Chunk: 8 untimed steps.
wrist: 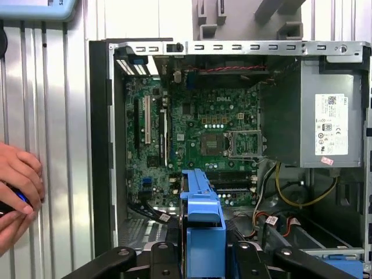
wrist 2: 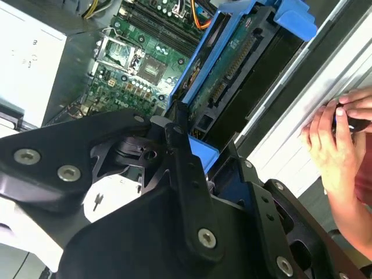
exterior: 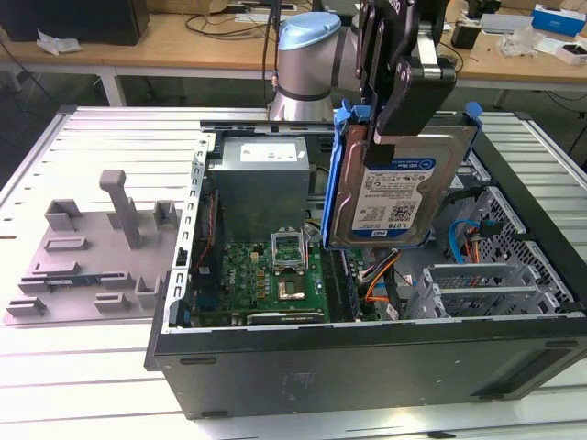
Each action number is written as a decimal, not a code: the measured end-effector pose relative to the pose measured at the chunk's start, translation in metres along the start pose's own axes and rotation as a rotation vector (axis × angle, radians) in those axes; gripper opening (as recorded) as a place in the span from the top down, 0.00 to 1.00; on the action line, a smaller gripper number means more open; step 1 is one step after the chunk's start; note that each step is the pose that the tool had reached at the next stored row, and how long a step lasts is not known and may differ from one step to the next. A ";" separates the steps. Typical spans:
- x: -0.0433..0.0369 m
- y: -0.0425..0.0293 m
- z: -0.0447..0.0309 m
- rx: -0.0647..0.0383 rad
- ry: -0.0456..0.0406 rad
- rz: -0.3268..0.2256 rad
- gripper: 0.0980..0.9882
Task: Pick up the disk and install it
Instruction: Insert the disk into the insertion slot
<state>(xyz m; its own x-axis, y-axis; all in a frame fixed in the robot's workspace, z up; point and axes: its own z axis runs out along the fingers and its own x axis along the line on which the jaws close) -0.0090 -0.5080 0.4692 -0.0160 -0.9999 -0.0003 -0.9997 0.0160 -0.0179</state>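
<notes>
The disk, a silver drive with a blue-and-white label in a bright blue carrier frame, hangs upright on edge above the open computer case. My gripper is shut on its upper edge, black fingers clamping both faces. The disk sits over the gap between the motherboard and the grey metal drive cage, clear of both. In the second wrist view the disk extends away from my gripper with its circuit side showing. The first wrist view shows the carrier's blue edge rising from my gripper.
A grey power supply fills the case's back corner. Orange and blue cables lie near the cage. A grey plastic fixture rests on the table at the exterior view's left. A person's hand rests on the table beside the case wall.
</notes>
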 end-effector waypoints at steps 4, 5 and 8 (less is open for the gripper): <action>0.0002 0.0000 0.0000 0.000 0.0001 0.000 0.70; 0.0003 -0.0001 -0.0001 0.000 0.0001 0.000 0.70; 0.0066 -0.0077 0.0003 0.000 0.0001 0.000 0.70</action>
<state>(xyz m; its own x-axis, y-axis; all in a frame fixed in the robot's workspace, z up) -0.0014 -0.5147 0.4690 -0.0159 -0.9999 -0.0003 -0.9997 0.0159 -0.0179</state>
